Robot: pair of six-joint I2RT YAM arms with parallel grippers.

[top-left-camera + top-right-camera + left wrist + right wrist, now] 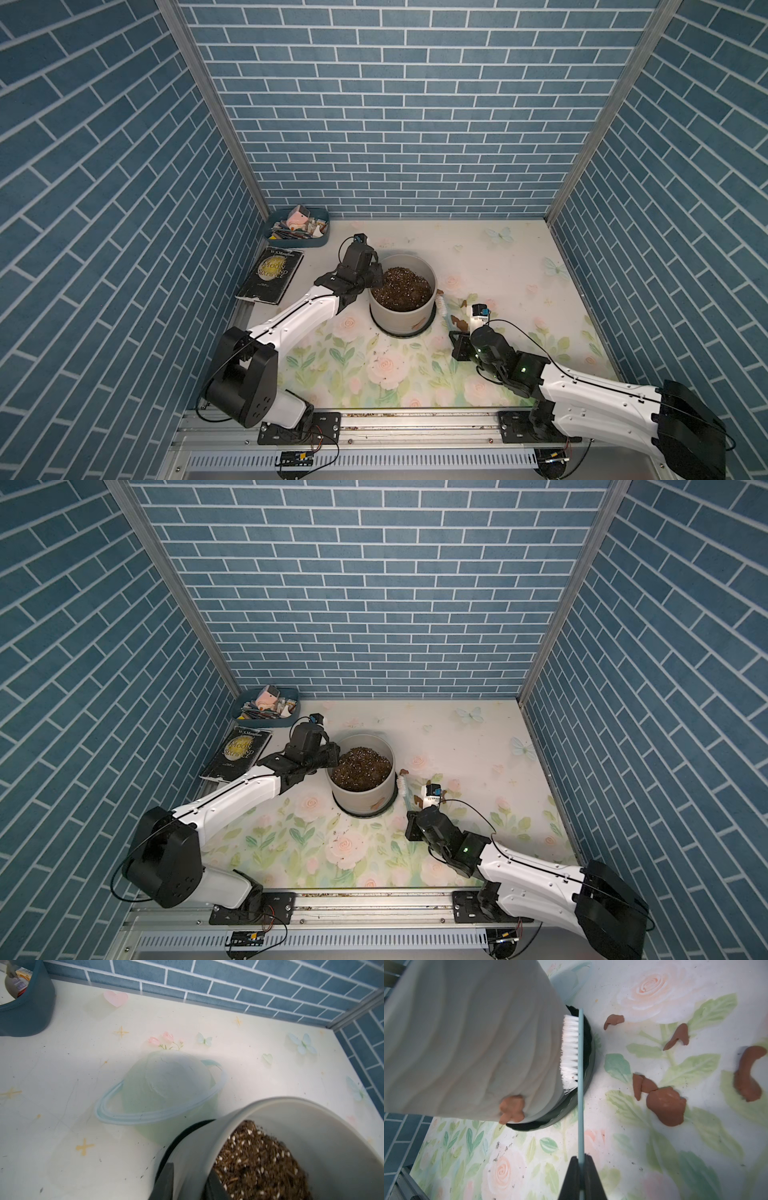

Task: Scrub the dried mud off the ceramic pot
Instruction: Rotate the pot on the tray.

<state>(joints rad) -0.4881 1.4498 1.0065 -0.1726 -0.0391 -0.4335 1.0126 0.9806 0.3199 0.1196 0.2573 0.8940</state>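
Floral table (490, 257), ceramic pot (395, 319) upright, brush (441, 304) alongside

The left arm (291, 320) and right arm (594, 390) have white shells dotted with small screws, bulky black joints, and thin black cables along them. The left gripper (191, 1183) and right gripper (580, 1164) are black, with wedge-shaped fingers.

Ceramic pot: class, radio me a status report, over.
Left gripper shut on ceramic pot rim. Right gripper shut on brush, bristles against wall. One dried mud blotch low on wall; loose flakes beside saucer.
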